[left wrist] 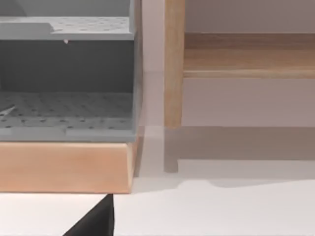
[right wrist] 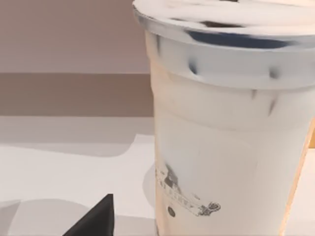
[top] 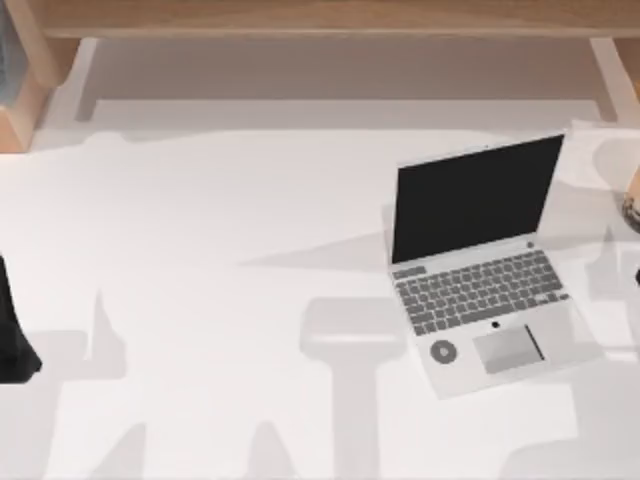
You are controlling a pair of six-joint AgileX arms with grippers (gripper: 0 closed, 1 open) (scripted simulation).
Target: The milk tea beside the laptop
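Note:
The laptop lies open on the right half of the white table, with its black screen tilted back and its keys and trackpad toward the front. The milk tea stands at the table's far right edge, to the right of the laptop's screen and cut off by the picture's edge. In the right wrist view the milk tea is a tall pale cup with a clear lid and a small printed logo, standing very close. A black part of my right gripper shows near the cup's base. My left gripper stays parked at the table's left edge.
A wooden shelf frame runs along the back of the table. Its wooden post and a grey perforated rack on a wooden base stand at the back left. Bare white table spreads left of the laptop.

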